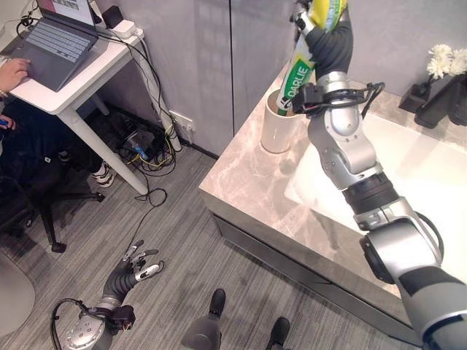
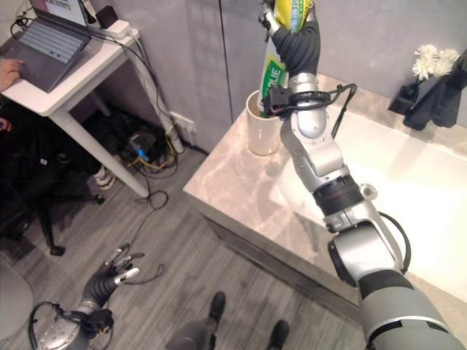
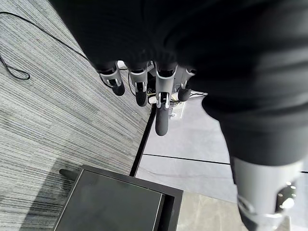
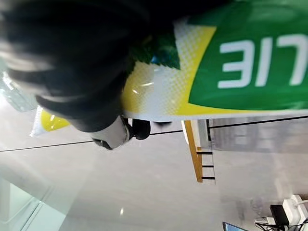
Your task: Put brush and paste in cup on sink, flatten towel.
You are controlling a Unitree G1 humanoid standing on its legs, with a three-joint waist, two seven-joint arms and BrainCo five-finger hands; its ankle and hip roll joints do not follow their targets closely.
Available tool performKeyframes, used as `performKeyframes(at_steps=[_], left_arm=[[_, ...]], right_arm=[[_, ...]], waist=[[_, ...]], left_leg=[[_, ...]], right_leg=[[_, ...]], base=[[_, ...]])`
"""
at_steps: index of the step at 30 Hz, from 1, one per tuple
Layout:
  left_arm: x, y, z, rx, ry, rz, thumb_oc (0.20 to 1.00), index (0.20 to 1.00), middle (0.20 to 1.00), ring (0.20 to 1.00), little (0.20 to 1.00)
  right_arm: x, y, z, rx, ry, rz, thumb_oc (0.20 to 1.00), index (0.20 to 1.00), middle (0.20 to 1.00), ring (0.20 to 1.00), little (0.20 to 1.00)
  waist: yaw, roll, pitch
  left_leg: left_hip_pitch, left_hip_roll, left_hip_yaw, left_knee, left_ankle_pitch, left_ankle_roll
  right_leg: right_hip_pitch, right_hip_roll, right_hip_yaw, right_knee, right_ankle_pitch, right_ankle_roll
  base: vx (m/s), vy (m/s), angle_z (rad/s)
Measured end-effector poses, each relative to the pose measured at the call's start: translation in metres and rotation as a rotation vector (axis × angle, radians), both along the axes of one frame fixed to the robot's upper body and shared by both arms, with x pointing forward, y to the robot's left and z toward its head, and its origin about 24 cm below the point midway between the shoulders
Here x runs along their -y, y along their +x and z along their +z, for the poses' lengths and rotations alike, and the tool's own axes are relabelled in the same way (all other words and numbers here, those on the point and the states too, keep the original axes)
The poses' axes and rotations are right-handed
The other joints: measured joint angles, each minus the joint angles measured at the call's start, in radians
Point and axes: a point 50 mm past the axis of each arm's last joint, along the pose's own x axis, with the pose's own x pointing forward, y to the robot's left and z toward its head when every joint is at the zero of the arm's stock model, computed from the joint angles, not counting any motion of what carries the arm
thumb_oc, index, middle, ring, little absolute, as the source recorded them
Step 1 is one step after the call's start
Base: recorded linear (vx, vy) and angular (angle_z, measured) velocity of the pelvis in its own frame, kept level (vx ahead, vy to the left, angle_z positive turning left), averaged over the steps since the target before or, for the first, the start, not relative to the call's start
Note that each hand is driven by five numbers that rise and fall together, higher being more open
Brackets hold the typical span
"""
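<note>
A green and yellow toothpaste tube [image 1: 298, 73] hangs nearly upright from my right hand [image 1: 322, 16], which is shut on its upper end high above the counter. The same tube [image 4: 216, 72] crosses the right wrist view close up. Its lower end is at the mouth of a white cup [image 1: 277, 127] standing on the marble counter [image 1: 241, 175] left of the sink. My wrist hides whether the end is inside the cup. My left hand [image 1: 139, 266] hangs low over the floor with its fingers [image 3: 161, 110] straight and nothing in it.
The white sink basin [image 1: 423, 175] lies right of the cup. White flowers [image 1: 445, 62] and a dark item [image 1: 441, 102] stand at the counter's back right. At the left, a person's hand [image 1: 11, 73] rests on a laptop [image 1: 58, 44] on a white desk, with cables below.
</note>
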Motion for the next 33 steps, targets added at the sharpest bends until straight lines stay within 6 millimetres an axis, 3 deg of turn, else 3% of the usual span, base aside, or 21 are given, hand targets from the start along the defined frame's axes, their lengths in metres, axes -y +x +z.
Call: performKeyframes(at_steps=[12, 18, 21, 25, 26, 27, 30, 31, 32, 33], left_arm=[[0.002, 0.003, -0.005, -0.004, -0.017, 0.018, 1.000, 1.000, 1.000, 1.000, 1.000], [0.001, 0.012, 0.001, 0.030, 0.000, 0.017, 1.000, 1.000, 1.000, 1.000, 1.000], [0.000, 0.023, 0.019, 0.117, 0.009, 0.036, 1.000, 1.000, 1.000, 1.000, 1.000], [-0.006, 0.034, 0.073, 0.384, 0.004, 0.092, 1.000, 1.000, 1.000, 1.000, 1.000], [-0.008, 0.040, 0.097, 0.512, -0.015, 0.131, 1.000, 1.000, 1.000, 1.000, 1.000], [-0.011, 0.038, 0.112, 0.617, -0.042, 0.161, 1.000, 1.000, 1.000, 1.000, 1.000], [-0.004, 0.037, 0.133, 0.749, -0.135, 0.182, 1.000, 1.000, 1.000, 1.000, 1.000], [-0.008, 0.028, 0.136, 0.774, -0.133, 0.208, 0.918, 0.918, 0.918, 0.918, 0.918], [-0.008, 0.025, 0.135, 0.765, -0.127, 0.206, 0.598, 0.598, 0.598, 0.598, 0.598], [-0.007, 0.022, 0.137, 0.772, -0.132, 0.188, 0.200, 0.200, 0.200, 0.200, 0.200]], right_arm=[[-0.003, -0.004, 0.004, 0.023, 0.003, 0.006, 1.000, 1.000, 1.000, 1.000, 1.000], [0.013, -0.022, 0.031, 0.166, 0.068, -0.060, 1.000, 1.000, 1.000, 1.000, 1.000], [0.033, -0.050, 0.059, 0.338, 0.096, -0.126, 1.000, 1.000, 1.000, 1.000, 1.000], [0.071, -0.106, 0.076, 0.606, 0.102, -0.236, 1.000, 1.000, 1.000, 1.000, 1.000], [0.087, -0.132, 0.078, 0.711, 0.055, -0.316, 1.000, 1.000, 1.000, 1.000, 1.000], [0.091, -0.148, 0.075, 0.793, 0.049, -0.340, 1.000, 1.000, 1.000, 1.000, 1.000], [0.138, -0.197, 0.059, 0.872, -0.175, -0.706, 1.000, 1.000, 1.000, 1.000, 1.000], [0.151, -0.208, 0.054, 0.876, -0.209, -0.820, 1.000, 1.000, 1.000, 1.000, 1.000], [0.167, -0.219, 0.046, 0.860, -0.263, -0.977, 1.000, 1.000, 1.000, 1.000, 1.000], [0.191, -0.231, 0.031, 0.792, -0.323, -1.165, 1.000, 1.000, 1.000, 1.000, 1.000]], waist=[[-0.006, 0.000, 0.000], [0.004, 0.008, 0.004], [0.007, 0.027, 0.012], [0.008, 0.029, 0.013], [-0.015, 0.034, 0.014], [-0.039, 0.037, 0.012], [-0.077, 0.029, 0.012], [-0.106, 0.023, 0.010], [-0.134, 0.022, 0.007], [-0.175, 0.022, 0.006]], left_leg=[[0.002, 0.001, 0.001, 0.001, 0.000, 0.000], [0.020, 0.000, 0.002, -0.001, 0.001, 0.001], [0.026, 0.000, 0.003, -0.001, 0.003, 0.004], [0.045, -0.003, 0.004, -0.006, 0.004, 0.005], [0.055, -0.005, 0.003, -0.006, 0.004, 0.005], [0.060, -0.004, 0.013, -0.007, 0.003, 0.005], [0.060, -0.004, 0.024, -0.007, 0.002, 0.006], [0.058, -0.004, 0.030, -0.007, 0.002, 0.006], [0.056, -0.004, 0.038, -0.007, 0.002, 0.006], [0.055, -0.003, 0.043, -0.008, 0.000, 0.009]], right_leg=[[0.001, 0.000, 0.002, 0.000, 0.000, 0.000], [0.019, -0.001, 0.001, 0.000, 0.000, 0.000], [0.024, -0.002, 0.003, -0.002, 0.001, 0.001], [0.041, -0.004, 0.004, 0.000, 0.001, 0.001], [0.053, -0.005, 0.007, 0.000, 0.001, 0.001], [0.049, -0.005, 0.022, 0.000, 0.005, 0.004], [0.048, -0.005, 0.025, 0.000, 0.006, 0.005], [0.042, -0.005, 0.032, 0.000, 0.007, 0.005], [0.035, -0.005, 0.045, 0.000, 0.009, 0.006], [0.032, -0.005, 0.050, 0.000, 0.009, 0.007]], base=[[-0.02, -0.003, 0.00], [-0.01, -0.003, 0.00], [-0.02, -0.010, 0.01], [0.01, 0.005, 0.01], [0.05, 0.006, -0.20], [0.01, 0.009, -0.14], [0.01, 0.003, -0.07], [0.01, -0.006, -0.19], [0.04, -0.013, -0.22], [0.03, -0.015, -0.49]])
